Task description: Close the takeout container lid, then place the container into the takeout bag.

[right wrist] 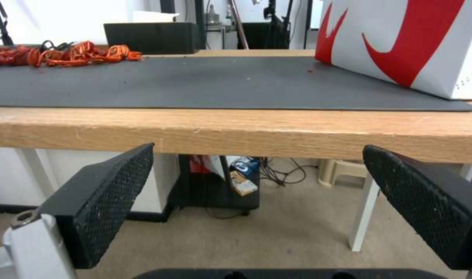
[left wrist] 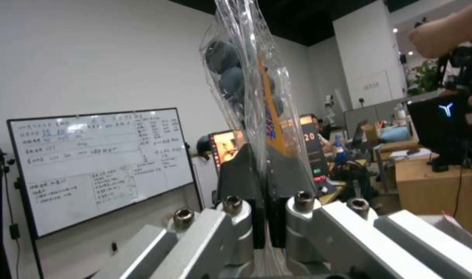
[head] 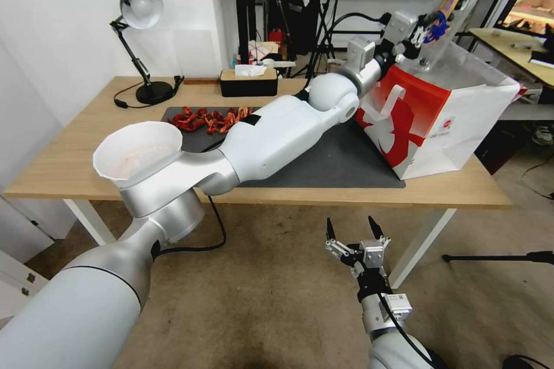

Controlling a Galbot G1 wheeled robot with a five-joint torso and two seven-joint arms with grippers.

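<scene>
While the left gripper [head: 426, 27] reaches across the counter [head: 69, 167], its jaws are clamped on the edge of the takeout container [head: 456, 3], which is held tilted in the air above the open top of the takeout bag [head: 438, 121]. Dark blueberries [left wrist: 223, 58] show through the clear plastic of the container. The bag stands on the dark mat [head: 340, 161] at the counter's right end, and the right gripper [head: 351, 229] hangs below the counter's front edge, in front of the bag, with its jaws wide apart.
</scene>
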